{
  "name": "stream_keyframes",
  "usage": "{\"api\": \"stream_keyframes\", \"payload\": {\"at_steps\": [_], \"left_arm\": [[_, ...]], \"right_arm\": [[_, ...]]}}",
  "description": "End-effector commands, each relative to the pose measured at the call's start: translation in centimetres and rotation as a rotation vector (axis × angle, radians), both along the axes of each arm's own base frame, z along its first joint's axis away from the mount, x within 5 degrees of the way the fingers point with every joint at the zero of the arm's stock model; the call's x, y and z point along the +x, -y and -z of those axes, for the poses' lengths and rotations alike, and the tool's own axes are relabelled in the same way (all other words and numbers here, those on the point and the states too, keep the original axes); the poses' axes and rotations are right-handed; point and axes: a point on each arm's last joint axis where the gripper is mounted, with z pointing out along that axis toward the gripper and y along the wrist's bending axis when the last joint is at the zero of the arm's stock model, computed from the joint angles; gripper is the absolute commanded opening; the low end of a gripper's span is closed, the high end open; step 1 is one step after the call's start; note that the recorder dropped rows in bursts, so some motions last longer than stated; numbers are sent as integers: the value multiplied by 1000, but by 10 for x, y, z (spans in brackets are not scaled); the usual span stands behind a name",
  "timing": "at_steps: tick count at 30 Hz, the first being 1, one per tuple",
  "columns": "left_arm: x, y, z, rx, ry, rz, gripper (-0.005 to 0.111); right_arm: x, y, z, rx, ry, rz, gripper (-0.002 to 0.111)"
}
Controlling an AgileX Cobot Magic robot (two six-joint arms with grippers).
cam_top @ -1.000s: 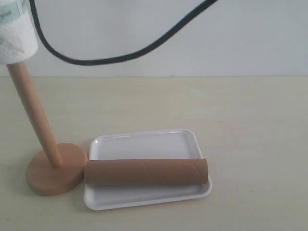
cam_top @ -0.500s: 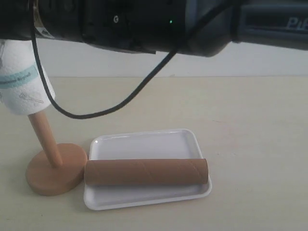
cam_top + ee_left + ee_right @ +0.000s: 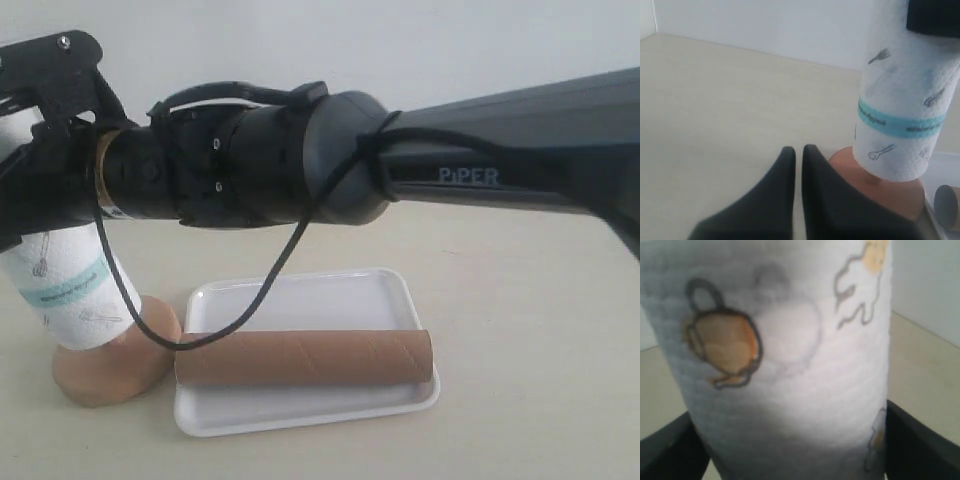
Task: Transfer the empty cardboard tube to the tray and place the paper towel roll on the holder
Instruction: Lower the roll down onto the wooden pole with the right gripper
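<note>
Tube (image 3: 303, 358) lies in tray (image 3: 300, 295), lower centre: done. Right pincer (image 3: 795, 450) pinches roll (image 3: 65, 290), nearly seated on holder (image 3: 100, 375); release left. Left pincer (image 3: 797, 165) pressed together.

I count one paper towel roll (image 3: 65, 290), one empty cardboard tube (image 3: 305, 358), one tray (image 3: 300, 300), one holder (image 3: 100, 378), and two grippers of mine, the left gripper (image 3: 797, 155) and the right gripper (image 3: 795, 445).

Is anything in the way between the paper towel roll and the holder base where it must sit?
Nothing visible. The paper towel roll, held by the right gripper, hangs tilted close over the holder base. The cardboard tube lies on the tray beside the base, not under the roll.
</note>
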Motion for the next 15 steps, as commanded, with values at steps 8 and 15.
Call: {"api": "stream_keyframes", "payload": {"at_steps": [8, 15], "left_arm": [[0, 0, 1, 7, 3, 0, 5], [0, 0, 1, 7, 3, 0, 5]], "right_arm": [[9, 1, 20, -84, -10, 86, 1], [13, 5, 22, -85, -76, 167, 1]]}}
